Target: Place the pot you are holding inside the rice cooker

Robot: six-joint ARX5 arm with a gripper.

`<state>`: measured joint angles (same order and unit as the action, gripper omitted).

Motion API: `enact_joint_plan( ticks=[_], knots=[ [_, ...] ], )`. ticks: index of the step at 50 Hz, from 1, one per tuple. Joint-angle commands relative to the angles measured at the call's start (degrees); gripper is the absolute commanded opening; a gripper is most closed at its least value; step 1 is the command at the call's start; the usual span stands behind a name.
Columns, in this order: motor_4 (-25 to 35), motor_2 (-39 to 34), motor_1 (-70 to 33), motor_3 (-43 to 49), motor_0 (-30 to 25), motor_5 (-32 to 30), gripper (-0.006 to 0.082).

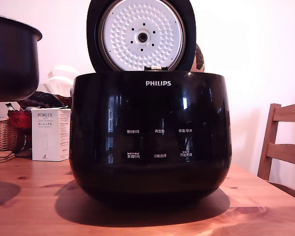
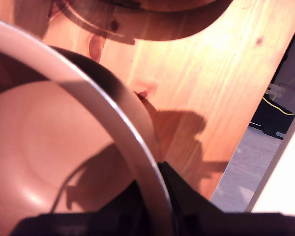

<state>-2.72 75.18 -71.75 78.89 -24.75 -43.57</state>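
Observation:
The rice cooker (image 1: 150, 142), glossy black with a PHILIPS logo, stands in the middle of the wooden table (image 1: 29, 206). Its lid (image 1: 141, 35) is raised, showing the dimpled silver inner plate. The dark pot (image 1: 12, 59) hangs in the air at the exterior view's left, above the table and apart from the cooker. No part of the arm shows in that view. In the wrist view my gripper (image 2: 155, 196) is shut on the pot's thin rim (image 2: 88, 93), one dark finger inside and one outside. The pot's inside (image 2: 54, 147) looks bare.
A white PORLEX box (image 1: 50, 133) and a wicker basket (image 1: 2, 133) stand behind the pot at the exterior view's left. A wooden chair (image 1: 285, 142) is at the right. The wrist view shows the table edge and grey floor (image 2: 246, 167) beyond it.

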Motion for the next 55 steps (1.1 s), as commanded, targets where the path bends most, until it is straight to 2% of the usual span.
enact_joint_plan(
  ticks=[1,17,30,55],
  knots=[
    [-2.27,2.29,0.63,-0.98,-0.17,4.61,-0.0024],
    [-2.12,11.02,0.96,-0.92,-0.17,4.59,-0.0024],
    [1.90,18.40,0.90,-0.94,-3.45,4.57,-0.0024],
    [7.15,19.56,-1.55,-2.75,-13.60,6.14,-0.0024]
  ],
)
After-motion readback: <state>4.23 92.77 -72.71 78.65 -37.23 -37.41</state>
